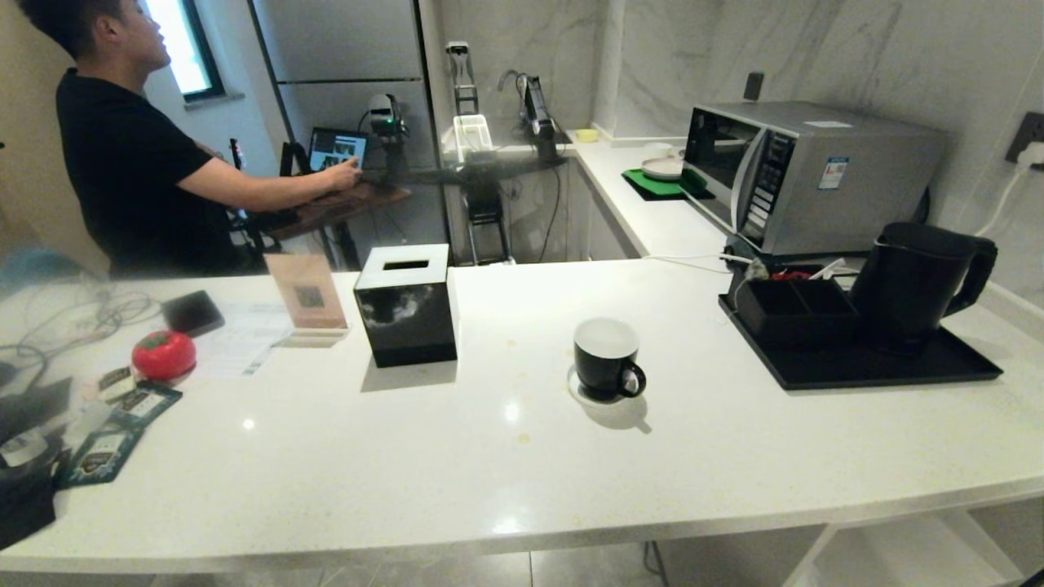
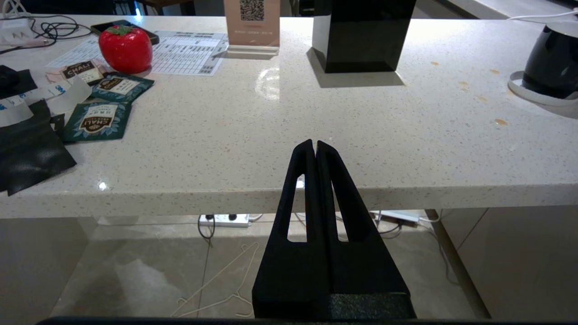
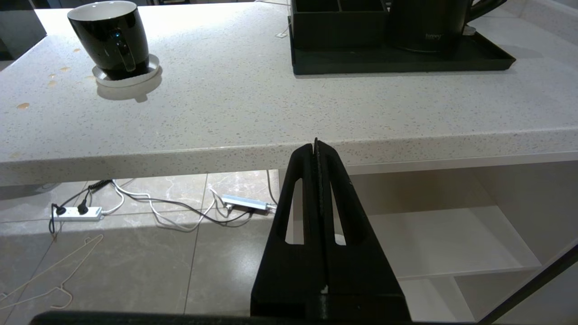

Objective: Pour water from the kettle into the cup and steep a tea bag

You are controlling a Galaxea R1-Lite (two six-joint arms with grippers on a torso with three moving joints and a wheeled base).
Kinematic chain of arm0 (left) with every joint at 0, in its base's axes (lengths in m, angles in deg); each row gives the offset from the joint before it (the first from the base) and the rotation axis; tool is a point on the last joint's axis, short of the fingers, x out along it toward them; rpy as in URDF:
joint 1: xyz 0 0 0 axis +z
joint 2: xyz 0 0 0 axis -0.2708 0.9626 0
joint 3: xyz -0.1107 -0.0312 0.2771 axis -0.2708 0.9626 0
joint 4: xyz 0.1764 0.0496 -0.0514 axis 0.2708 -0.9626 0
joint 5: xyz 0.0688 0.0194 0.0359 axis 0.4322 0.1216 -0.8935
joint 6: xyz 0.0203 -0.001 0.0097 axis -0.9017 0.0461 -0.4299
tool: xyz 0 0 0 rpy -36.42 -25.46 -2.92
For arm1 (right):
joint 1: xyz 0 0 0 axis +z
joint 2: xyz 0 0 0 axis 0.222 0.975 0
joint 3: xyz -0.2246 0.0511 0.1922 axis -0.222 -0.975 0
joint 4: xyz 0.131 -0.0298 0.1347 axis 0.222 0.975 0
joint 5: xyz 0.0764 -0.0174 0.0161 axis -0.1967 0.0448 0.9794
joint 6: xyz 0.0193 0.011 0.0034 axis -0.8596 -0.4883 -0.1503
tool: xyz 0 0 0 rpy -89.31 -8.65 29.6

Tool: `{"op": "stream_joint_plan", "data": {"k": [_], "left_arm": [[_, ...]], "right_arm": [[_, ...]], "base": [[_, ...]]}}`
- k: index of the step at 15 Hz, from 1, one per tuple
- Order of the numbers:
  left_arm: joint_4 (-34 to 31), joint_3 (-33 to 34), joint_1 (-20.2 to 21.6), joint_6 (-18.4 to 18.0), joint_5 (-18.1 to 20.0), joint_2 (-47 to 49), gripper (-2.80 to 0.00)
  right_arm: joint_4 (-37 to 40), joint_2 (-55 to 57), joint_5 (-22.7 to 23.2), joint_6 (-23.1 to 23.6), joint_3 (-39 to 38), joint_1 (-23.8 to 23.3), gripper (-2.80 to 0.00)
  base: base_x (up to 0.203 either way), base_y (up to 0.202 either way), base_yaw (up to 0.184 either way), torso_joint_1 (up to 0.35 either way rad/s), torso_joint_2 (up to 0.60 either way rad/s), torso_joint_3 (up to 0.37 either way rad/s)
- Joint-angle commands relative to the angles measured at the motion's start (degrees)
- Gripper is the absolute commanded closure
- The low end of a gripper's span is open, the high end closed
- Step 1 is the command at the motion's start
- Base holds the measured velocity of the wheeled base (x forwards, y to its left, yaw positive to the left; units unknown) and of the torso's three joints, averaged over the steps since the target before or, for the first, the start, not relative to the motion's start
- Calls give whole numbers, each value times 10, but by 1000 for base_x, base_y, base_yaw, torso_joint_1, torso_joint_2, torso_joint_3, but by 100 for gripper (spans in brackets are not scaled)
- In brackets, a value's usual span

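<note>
With both the left gripper (image 2: pixel 314 145) and the right gripper (image 3: pixel 316 145) waiting pinched shut and empty off the bench's (image 1: pixel 489 456) near edge, the right one is needing to open wide for the kettle (image 1: pixel 913 281) handle at far right, well apart from the cup (image 1: pixel 605 357) sitting mid-bench.

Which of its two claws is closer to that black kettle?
The right. The right gripper hangs off the counter edge facing the kettle on its tray; the left gripper hangs further along, past the cup.

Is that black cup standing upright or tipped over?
Upright. The cup stands on its white coaster on the counter, rim facing up and white inside showing. Whether it holds water cannot be told.
</note>
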Motion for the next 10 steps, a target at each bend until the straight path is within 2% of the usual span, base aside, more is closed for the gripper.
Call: {"op": "stream_joint_plan", "data": {"k": [1,10], "left_arm": [[0,0,0,0,0,0,0],[0,0,0,0,0,0,0]], "right_arm": [[0,0,0,0,0,0,0],[0,0,0,0,0,1,0]], "base": [[0,0,0,0,0,0],[0,0,0,0,0,0]]}}
